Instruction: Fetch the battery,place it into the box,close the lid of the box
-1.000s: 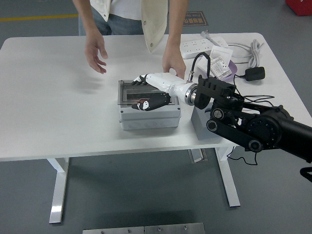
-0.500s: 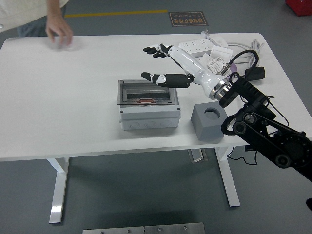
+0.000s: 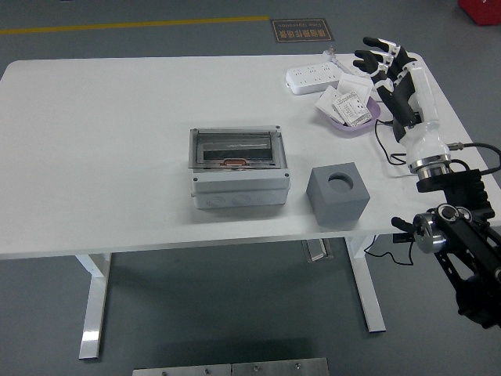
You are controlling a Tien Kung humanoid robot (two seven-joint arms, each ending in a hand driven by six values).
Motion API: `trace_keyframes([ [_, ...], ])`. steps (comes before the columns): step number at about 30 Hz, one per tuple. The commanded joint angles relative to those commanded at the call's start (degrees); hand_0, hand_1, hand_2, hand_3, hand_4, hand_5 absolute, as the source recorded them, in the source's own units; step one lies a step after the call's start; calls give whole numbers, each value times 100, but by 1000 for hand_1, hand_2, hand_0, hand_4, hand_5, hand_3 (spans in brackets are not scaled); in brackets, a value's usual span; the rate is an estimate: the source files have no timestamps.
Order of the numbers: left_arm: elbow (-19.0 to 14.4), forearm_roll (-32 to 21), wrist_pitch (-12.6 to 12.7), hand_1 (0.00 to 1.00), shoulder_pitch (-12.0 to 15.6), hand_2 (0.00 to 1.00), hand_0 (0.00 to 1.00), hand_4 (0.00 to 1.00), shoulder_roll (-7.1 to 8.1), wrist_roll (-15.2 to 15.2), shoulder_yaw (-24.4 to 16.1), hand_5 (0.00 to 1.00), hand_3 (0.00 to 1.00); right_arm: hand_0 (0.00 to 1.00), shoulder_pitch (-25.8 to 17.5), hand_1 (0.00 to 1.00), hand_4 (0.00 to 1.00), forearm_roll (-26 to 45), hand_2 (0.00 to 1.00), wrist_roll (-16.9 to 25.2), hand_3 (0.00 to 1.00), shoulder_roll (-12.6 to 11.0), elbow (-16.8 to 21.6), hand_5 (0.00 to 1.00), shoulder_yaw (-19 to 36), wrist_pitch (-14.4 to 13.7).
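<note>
The grey box (image 3: 239, 168) stands in the middle of the table with its clear lid (image 3: 236, 148) lying shut over it; I cannot tell the battery inside. My right hand (image 3: 385, 64) is raised over the table's right edge, far from the box, fingers spread and empty. My left arm is out of view. No person is in view.
A grey block with a round hole (image 3: 337, 195) stands right of the box. A purple dish of small packets (image 3: 349, 112), a white power strip (image 3: 314, 77) and cables lie at the back right near my hand. The white table's bare left half (image 3: 94, 157) is open surface.
My right hand has drawn back from over the box to the table's right edge and risen. The person at the far side has left the view.
</note>
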Motion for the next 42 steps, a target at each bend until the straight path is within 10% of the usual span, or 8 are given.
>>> trace_keyframes([
  [18,0,60,26,587,5,504,573,523,94,0,-77,2,555,786,-143,731,921,-720,740,-460,762,75,-1046,610,346,465],
  [30,0,-46,42,587,39,504,573,523,1,-38,-54,2,555,803,-307,755,785,387,773,-410,803,14,-349,368,419,587],
  [42,0,14,59,587,43,504,573,523,2,-37,-115,2,555,766,-188,718,593,-297,713,528,708,228,-291,257,359,-777],
])
